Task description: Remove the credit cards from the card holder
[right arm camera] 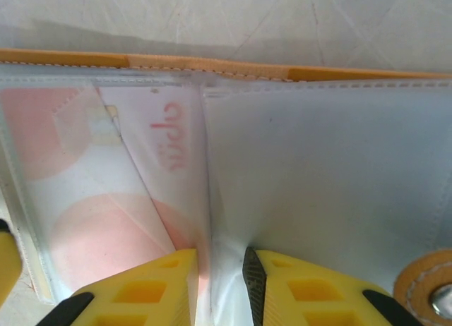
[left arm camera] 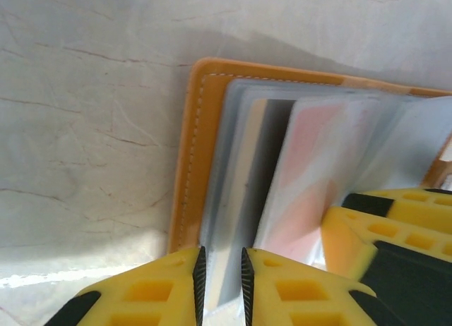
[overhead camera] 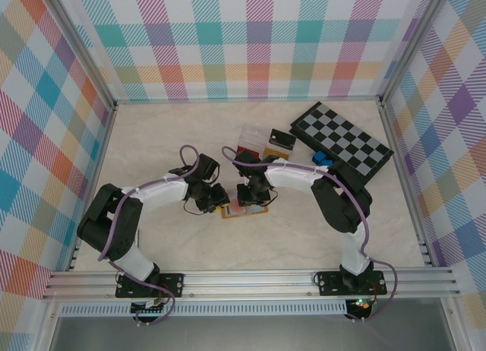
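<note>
Near the middle of the pale stone-patterned table (overhead camera: 304,245), the tan-orange leather-like folding card holder (overhead camera: 244,210) lay open, its long axis running 9 to 3 o'clock from above. A pink-and-white plastic credit card (right arm camera: 85,206) sat inside its clear pocket. The left claw (left arm camera: 220,273), at the holder's 9 o'clock end, and the right claw (right arm camera: 220,273), at its 12, were each narrowed onto a pocket leaf. The card lay at the right claw's 10 o'clock, so that arm was probably the nearer one.

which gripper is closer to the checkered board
Right. The right gripper works the card holder on the side toward the chequered board; the left gripper is on its far side.
</note>
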`<state>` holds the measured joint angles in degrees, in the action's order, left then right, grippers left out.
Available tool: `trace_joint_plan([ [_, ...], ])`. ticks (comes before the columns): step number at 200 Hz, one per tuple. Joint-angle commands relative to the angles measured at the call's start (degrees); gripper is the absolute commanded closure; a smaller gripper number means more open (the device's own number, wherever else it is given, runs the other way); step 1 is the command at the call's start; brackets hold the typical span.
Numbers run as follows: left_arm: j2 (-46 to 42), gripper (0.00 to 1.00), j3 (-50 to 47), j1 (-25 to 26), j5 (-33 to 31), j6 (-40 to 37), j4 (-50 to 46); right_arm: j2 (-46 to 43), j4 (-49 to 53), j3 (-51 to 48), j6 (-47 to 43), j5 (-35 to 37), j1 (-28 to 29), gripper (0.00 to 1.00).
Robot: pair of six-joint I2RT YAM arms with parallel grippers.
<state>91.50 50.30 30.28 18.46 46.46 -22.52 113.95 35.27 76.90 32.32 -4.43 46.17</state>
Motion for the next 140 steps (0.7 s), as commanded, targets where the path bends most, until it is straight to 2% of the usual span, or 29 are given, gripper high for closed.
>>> trace_joint_plan([
  [1, -2.27, 0.77, 1.33, -0.51, 0.9, -1.57, -1.23, 4.85, 3.43, -1.93, -0.33, 5.05, -0.23, 0.73],
  [102, 0.89, 0.73, 0.69, -0.58, 5.74, -1.81, 4.49, 4.98, 2.97, -2.2, 0.07, 3.99, -0.21, 0.76],
  [140, 2.45, 0.73, 0.44, -0.71, 5.35, -1.6, 5.38, 4.96, 2.92, -2.24, 0.06, 3.98, -0.2, 0.77],
])
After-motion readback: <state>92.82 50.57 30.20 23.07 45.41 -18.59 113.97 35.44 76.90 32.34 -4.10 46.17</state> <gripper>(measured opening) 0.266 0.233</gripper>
